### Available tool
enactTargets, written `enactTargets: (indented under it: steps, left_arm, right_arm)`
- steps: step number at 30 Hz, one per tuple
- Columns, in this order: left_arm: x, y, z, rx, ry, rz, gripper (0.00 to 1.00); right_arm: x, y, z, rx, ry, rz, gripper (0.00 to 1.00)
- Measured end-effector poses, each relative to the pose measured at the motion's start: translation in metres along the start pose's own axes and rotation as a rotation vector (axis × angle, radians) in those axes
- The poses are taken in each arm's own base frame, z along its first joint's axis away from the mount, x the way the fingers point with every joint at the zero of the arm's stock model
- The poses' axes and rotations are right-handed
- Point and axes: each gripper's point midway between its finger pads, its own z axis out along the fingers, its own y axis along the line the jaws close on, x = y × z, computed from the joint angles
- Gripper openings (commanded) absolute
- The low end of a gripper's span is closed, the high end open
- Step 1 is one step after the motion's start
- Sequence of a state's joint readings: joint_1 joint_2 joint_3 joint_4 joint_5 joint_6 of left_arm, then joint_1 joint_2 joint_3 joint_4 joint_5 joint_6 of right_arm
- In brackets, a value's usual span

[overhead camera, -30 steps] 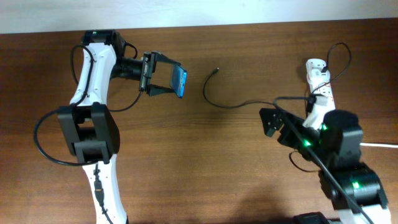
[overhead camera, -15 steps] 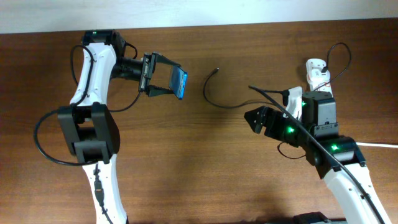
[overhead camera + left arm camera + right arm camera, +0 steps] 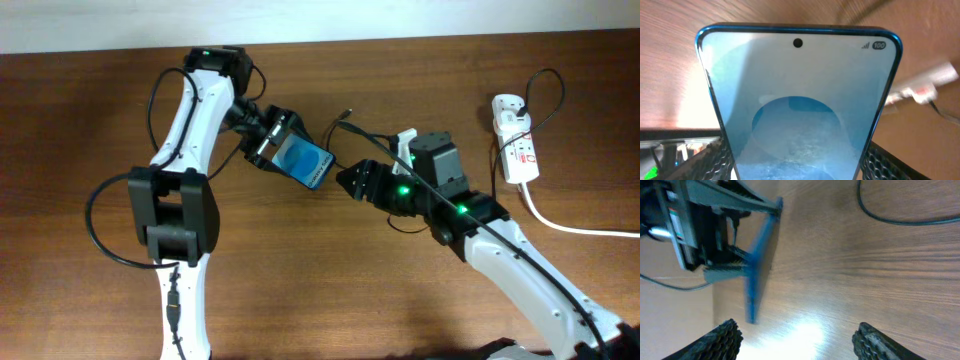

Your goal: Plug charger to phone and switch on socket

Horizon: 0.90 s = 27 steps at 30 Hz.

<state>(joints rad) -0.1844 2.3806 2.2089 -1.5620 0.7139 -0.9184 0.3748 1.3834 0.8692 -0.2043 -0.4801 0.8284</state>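
My left gripper (image 3: 272,143) is shut on the phone (image 3: 303,161), a blue-framed phone with a bright blue screen, held above the middle of the table; the screen fills the left wrist view (image 3: 797,107). My right gripper (image 3: 352,182) is open and empty, just right of the phone. In the right wrist view the phone (image 3: 760,265) shows edge-on ahead of the open jaws (image 3: 797,340). The charger (image 3: 345,150) is a thin black cable lying curved on the table, its plug tip (image 3: 347,113) free near the phone. The white socket (image 3: 516,140) lies at the far right.
The socket's thick white cord (image 3: 560,222) runs off to the right edge. The black cable (image 3: 900,220) crosses the top of the right wrist view. A pale wall strip (image 3: 400,18) borders the far edge of the wooden table (image 3: 330,280).
My left gripper has carried the phone right and down toward the table's middle. My right arm has swung left from beside the socket to next to the phone.
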Motion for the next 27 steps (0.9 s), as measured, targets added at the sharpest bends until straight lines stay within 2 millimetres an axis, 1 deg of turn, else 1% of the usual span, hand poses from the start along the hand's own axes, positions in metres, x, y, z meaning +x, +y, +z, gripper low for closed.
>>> enactTargets:
  steps: [2, 4, 5, 7, 8, 9, 11, 13, 14, 15, 17, 19, 20, 22, 24, 26, 27]
  left_arm:
    - [-0.009, 0.004, 0.004, -0.05, -0.077, -0.052, 0.0]
    - [-0.012, 0.006, 0.006, -0.064, -0.103, -0.096, 0.0]
    - [-0.011, 0.007, 0.006, -0.07, -0.107, -0.114, 0.0]
    - [-0.009, 0.006, 0.009, -0.076, -0.107, -0.118, 0.0]
    - [-0.007, 0.006, 0.011, -0.081, -0.107, -0.114, 0.0]
    - [-0.005, 0.005, 0.013, -0.086, -0.106, -0.11, 0.0]
    - [0.003, 0.003, 0.02, -0.1, -0.101, -0.092, 0.0]
    - [0.012, 0.001, 0.028, -0.115, -0.096, -0.071, 0.0]
    - [0.014, 0.0, 0.03, -0.12, -0.095, -0.065, 0.0]
    - [0.016, -0.001, 0.032, -0.124, -0.093, -0.059, 0.0]
    - [0.017, -0.001, 0.033, -0.125, -0.093, -0.059, 0.0]
    - [0.017, -0.001, 0.033, -0.125, -0.094, -0.061, 0.0]
    - [0.016, -0.001, 0.033, -0.124, -0.096, -0.059, 0.0]
    - [0.016, -0.003, 0.033, -0.116, -0.096, -0.054, 0.0]
    - [0.017, -0.001, 0.033, -0.122, -0.093, -0.062, 0.0]
    - [0.016, -0.009, 0.031, -0.095, -0.097, -0.049, 0.0]
    - [0.018, -0.005, 0.031, -0.108, -0.091, -0.062, 0.0]
  right_arm:
    - [0.001, 0.007, 0.011, -0.021, -0.003, 0.027, 0.69]
    - [-0.002, 0.013, 0.022, -0.025, -0.04, 0.046, 0.67]
    - [0.001, 0.014, 0.026, -0.022, -0.04, 0.056, 0.64]
    - [0.006, 0.012, 0.037, 0.007, -0.049, 0.096, 0.61]
    - [0.008, 0.009, 0.041, 0.022, -0.049, 0.107, 0.58]
    - [0.007, 0.006, 0.044, 0.03, -0.055, 0.115, 0.54]
    - [0.003, 0.001, 0.051, 0.037, -0.072, 0.128, 0.4]
    - [0.002, -0.001, 0.055, 0.039, -0.075, 0.126, 0.35]
    - [0.002, -0.004, 0.057, 0.046, -0.076, 0.128, 0.35]
    - [0.001, -0.004, 0.058, 0.046, -0.08, 0.129, 0.29]
    - [0.001, -0.005, 0.06, 0.049, -0.083, 0.13, 0.21]
    - [0.0, -0.007, 0.06, 0.056, -0.087, 0.133, 0.09]
    - [-0.002, -0.004, 0.06, 0.046, -0.093, 0.141, 0.04]
    - [-0.003, -0.004, 0.06, 0.044, -0.096, 0.173, 0.04]
    - [0.001, -0.007, 0.062, 0.06, -0.081, 0.155, 0.04]
    - [0.016, -0.004, 0.066, 0.047, -0.025, 0.139, 0.04]
    - [0.01, -0.004, 0.066, 0.045, -0.047, 0.138, 0.04]
